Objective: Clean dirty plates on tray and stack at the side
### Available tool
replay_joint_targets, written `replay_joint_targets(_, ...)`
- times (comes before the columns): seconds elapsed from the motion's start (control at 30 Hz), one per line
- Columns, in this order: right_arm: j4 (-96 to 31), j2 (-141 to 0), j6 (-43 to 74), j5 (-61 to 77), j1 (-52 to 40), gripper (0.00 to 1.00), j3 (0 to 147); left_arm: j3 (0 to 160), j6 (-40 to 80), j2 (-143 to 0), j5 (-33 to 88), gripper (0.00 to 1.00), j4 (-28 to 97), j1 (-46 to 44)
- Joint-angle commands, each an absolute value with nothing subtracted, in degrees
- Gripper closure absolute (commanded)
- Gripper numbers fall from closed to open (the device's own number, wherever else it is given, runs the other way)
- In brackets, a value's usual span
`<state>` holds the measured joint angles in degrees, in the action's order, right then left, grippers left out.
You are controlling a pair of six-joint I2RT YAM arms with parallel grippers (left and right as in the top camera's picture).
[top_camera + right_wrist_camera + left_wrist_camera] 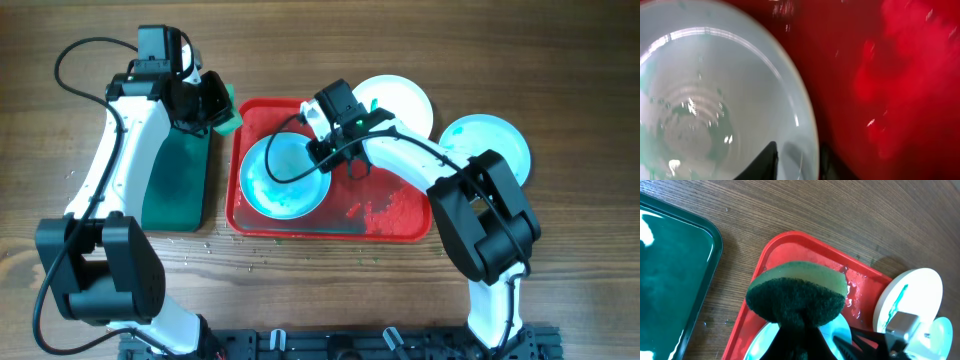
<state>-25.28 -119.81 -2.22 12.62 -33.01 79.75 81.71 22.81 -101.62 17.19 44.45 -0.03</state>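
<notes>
Nearest the left wrist lens is a sponge (797, 292), dark scouring face toward me and green layer on top, clamped in the closed left claw (210, 103), which hangs over the far-left corner of the red tray (400, 218) without touching it. In the right wrist view, the first plate (715, 100) fills the left of the frame, wet and tinted pale teal. The right claw (796, 159) has one finger on each side of that plate's rim, but I cannot tell whether the fingers pinch it or only straddle it. From overhead, this first plate lies in the left half of the red tray, and the tray's right half shows a rough, wet red patch. The second plate (400, 98), white with a green smear, sits over the tray's far right corner. The third plate (492, 145), teal-tinted, rests beside it, right of the tray. A green tray (175, 185) lies on the table to the left of the red one.
</notes>
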Motion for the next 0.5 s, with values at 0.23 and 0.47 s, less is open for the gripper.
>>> replay_joint_targets(0.23, -31.0, -121.2, 27.8, 3.5, -33.1, 0.96, 81.5, 81.5, 22.9, -104.4, 16.8, 0.96, 46.2, -2.3)
replay_joint_targets(0.47, -36.3, -120.8, 40.8, 0.0, -32.9, 0.96, 81.5, 81.5, 22.9, -108.5, 13.6, 0.96, 47.2, -7.2)
